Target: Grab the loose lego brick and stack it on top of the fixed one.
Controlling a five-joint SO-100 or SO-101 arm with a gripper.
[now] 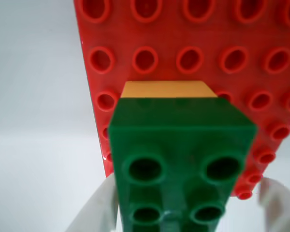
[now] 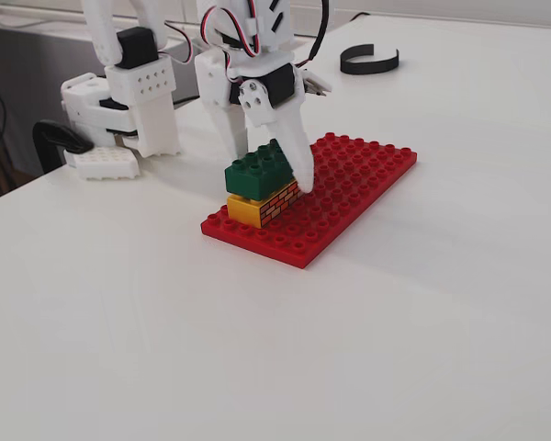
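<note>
The dark green brick (image 2: 257, 165) sits on top of the yellow brick-wall-patterned brick (image 2: 263, 209), which stands on the red baseplate (image 2: 358, 184) near its left end. In the wrist view the green brick (image 1: 179, 145) fills the middle and only a strip of the yellow brick (image 1: 164, 89) shows behind it. My gripper (image 2: 269, 170) straddles the green brick. In the wrist view the gripper (image 1: 186, 208) has its left finger (image 1: 99, 210) against the brick's side, while the right finger (image 1: 276, 198) stands off it with a visible gap. The jaws look open.
The red baseplate (image 1: 193, 38) lies on a white table. The arm's white base (image 2: 129, 101) and a black clamp (image 2: 60, 138) stand at the back left. A black curved band (image 2: 367, 61) lies at the back, right of the arm.
</note>
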